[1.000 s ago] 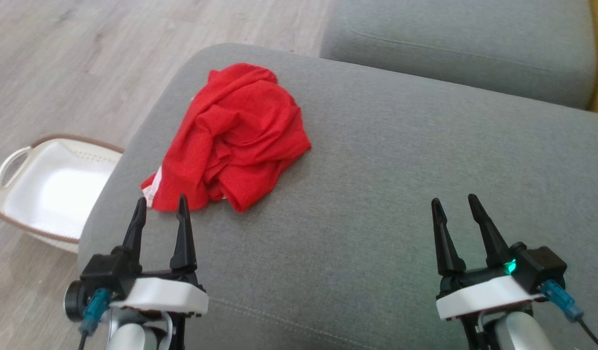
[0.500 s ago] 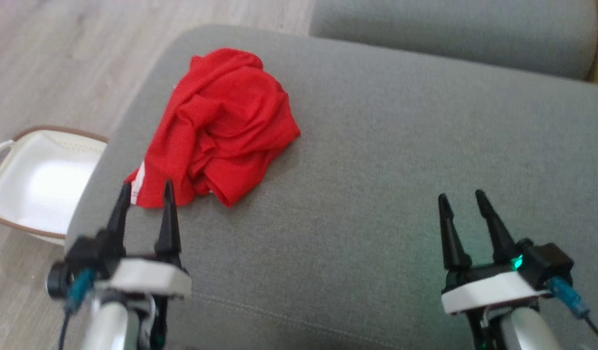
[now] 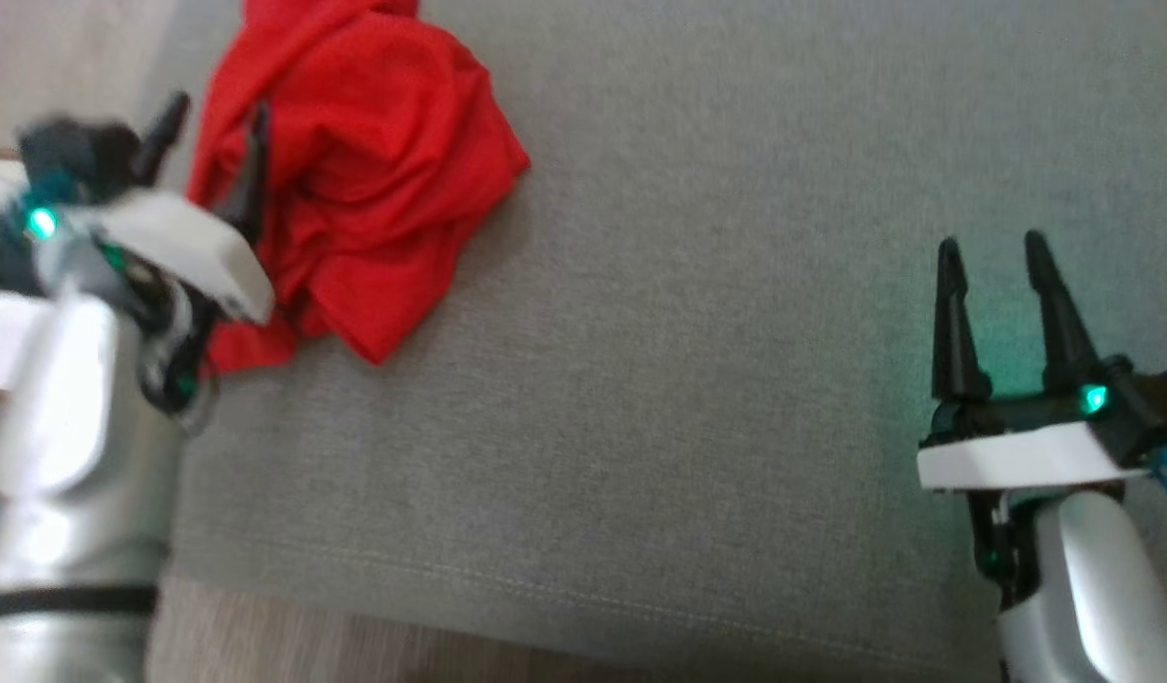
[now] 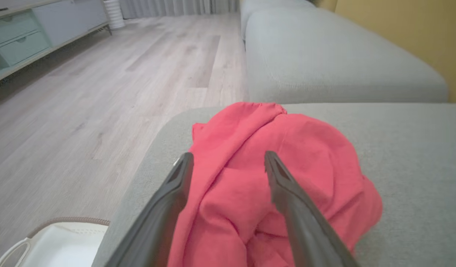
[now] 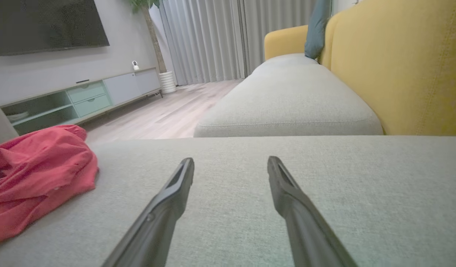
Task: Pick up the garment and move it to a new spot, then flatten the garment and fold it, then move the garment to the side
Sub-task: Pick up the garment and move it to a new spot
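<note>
The garment (image 3: 356, 180) is a crumpled red cloth lying at the left end of a grey sofa cushion (image 3: 688, 379). In the left wrist view the garment (image 4: 272, 185) bulges between and under my left gripper's two spread fingers. My left gripper (image 3: 213, 133) hangs open over the garment's left side, with nothing clamped. My right gripper (image 3: 991, 251) stands open above bare cushion far to the right, its fingers empty. From the right wrist view the garment (image 5: 39, 174) lies off to the left and my right gripper (image 5: 231, 163) points across the cushion.
A white basket (image 4: 53, 244) with a brown rim sits on the wooden floor (image 4: 102, 92) left of the sofa. A second grey cushion (image 5: 287, 104) lies beyond, with a yellow backrest (image 5: 406, 63) to the right. A low TV cabinet (image 5: 79, 100) stands across the room.
The head camera has tilted down and closer, shifting the whole picture. My left gripper has advanced forward over the garment's left edge. My right gripper has moved a little and come lower, still open.
</note>
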Robot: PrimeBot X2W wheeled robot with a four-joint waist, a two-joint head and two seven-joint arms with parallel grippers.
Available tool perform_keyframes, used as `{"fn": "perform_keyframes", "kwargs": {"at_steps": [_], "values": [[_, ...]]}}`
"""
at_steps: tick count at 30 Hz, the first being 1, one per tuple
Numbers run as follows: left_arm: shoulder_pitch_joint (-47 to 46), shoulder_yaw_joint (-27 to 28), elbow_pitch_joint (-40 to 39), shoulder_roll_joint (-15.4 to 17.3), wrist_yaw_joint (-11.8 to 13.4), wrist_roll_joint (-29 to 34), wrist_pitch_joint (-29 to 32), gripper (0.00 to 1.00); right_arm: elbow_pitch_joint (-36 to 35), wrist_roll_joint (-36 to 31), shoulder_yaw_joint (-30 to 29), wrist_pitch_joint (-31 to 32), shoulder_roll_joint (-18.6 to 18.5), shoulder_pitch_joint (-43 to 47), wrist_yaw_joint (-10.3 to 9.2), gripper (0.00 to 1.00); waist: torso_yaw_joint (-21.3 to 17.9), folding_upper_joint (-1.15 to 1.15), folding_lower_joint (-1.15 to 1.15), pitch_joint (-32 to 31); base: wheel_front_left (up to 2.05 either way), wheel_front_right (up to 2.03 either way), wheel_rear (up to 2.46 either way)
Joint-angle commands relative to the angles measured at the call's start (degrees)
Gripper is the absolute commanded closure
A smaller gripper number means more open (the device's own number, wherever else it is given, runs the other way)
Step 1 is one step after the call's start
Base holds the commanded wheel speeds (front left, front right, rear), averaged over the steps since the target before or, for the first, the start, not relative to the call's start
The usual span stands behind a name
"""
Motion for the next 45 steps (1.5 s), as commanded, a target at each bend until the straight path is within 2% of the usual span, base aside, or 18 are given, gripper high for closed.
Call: {"fn": "perform_keyframes", "kwargs": {"at_steps": [1, 5, 11, 17, 18, 19, 25, 34, 38, 45], "values": [[-3.01, 1.64, -0.78, 3.55, -0.18, -0.64, 0.61, 0.00, -2.46, -0.39, 1.26, -0.61, -0.30, -2.19, 0.24, 0.00, -1.91, 0.00, -0.02, 3.29, 0.00, 0.00, 0.00], [-9.09, -3.11, 4.30, 6.94, -0.31, -5.01, 4.86, 0.00, -3.62, -0.52, 0.86, -0.61, -0.30, -3.69, 0.24, 0.00, -3.49, 0.00, -0.02, 6.14, 0.00, 0.00, 0.00], [-14.90, -9.84, 10.29, 12.40, -0.33, -10.76, 7.83, 0.00, -5.83, 0.10, 1.57, -0.61, -0.30, -4.82, 0.24, 0.00, -6.30, 0.00, -0.02, 9.17, 0.00, 0.00, 0.00], [-17.89, -14.06, 15.39, 14.09, -0.33, -14.71, 9.49, 0.00, -6.80, 0.44, 1.30, -0.61, -0.30, -4.52, 0.24, 0.00, -7.69, 0.00, -0.02, 10.44, 0.00, 0.00, 0.00], [-18.15, -14.77, 15.96, 14.20, -0.33, -15.44, 9.69, 0.53, -6.85, 0.43, 1.31, -0.61, -0.30, -4.46, 0.24, 0.00, -7.80, 0.00, -0.02, 10.51, 0.00, 0.00, 0.00], [-18.38, -15.39, 16.41, 14.29, -0.33, -16.19, 9.74, 1.00, -6.90, 0.43, 1.29, -0.61, -0.30, -4.41, 0.24, 0.00, -7.86, 0.00, -0.02, 10.56, 0.00, 0.00, 0.00], [-20.09, -17.25, 18.56, 14.62, -0.33, -18.81, 5.81, 1.00, -6.70, 0.52, 0.98, -0.61, -0.30, -4.53, 0.24, 0.00, -7.32, 0.00, -0.02, 10.01, 0.00, 0.00, 0.00], [-23.65, -15.93, 19.04, 14.96, -0.02, -19.21, -6.09, 1.00, -5.43, 0.93, 1.08, -0.61, -0.30, -3.90, 0.24, 0.00, -5.84, 0.00, -0.02, 4.87, 0.00, 0.00, 0.00], [-24.28, -15.54, 17.16, 14.87, 0.75, -18.71, -10.06, 1.00, -4.60, 1.51, 1.01, -0.61, -0.30, -3.22, 0.24, 0.00, -5.18, 0.00, -0.02, 1.45, 0.00, 0.00, 0.00], [-23.58, -14.49, 10.53, 14.75, 2.75, -18.29, -12.79, 1.00, -3.46, 2.95, 1.42, -0.61, -0.30, -1.88, 0.24, 0.00, -4.68, 0.00, -0.02, -3.39, 0.00, 0.00, 0.00]]}}
